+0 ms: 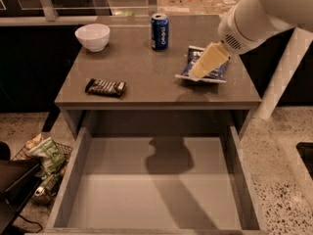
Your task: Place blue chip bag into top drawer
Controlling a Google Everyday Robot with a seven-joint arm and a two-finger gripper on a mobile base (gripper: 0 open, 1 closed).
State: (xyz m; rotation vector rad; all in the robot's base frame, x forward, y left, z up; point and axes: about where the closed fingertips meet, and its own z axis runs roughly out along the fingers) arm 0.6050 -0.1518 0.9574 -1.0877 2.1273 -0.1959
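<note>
Camera view has the pincer [195,74] low over the blue chip bag [218,72], which lies flat on the right side of the desk [146,72], well apart from the open top drawer [112,195] below the front edge. Whether the pincer is released or clenched I cannot tell. A shallow pinch on the crinkly foil could slip, or a sideways nudge could shove the bag off the desk's right edge

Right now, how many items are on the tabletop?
4: the white bowl back left, the soda can back centre, the candy bar front left, and the blue chip bag at the right, with the gripper over it. None appears hidden.
</note>
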